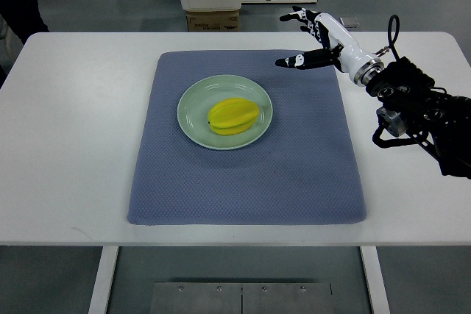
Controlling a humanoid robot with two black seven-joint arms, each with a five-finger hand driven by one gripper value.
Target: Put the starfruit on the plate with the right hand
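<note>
- One starfruit (234, 116) is lying on the one plate (193, 101), mat (246, 174) centre.
- One right hand (309, 38) is hovering at the plate's 2 o'clock, fingers spread, gripping nothing.
- One table (73, 145) is carrying everything.

Right arm (434, 119) is getting cut off by the right edge; bench (66, 145) corners are running off too.

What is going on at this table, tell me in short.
The yellow starfruit lies on the round pale green plate, which sits on the blue-grey fabric mat on the white table. The right robot hand is off to the plate's upper right, above the mat's far corner, fingers spread and holding nothing. The placing looks done. No left arm shows.
</note>
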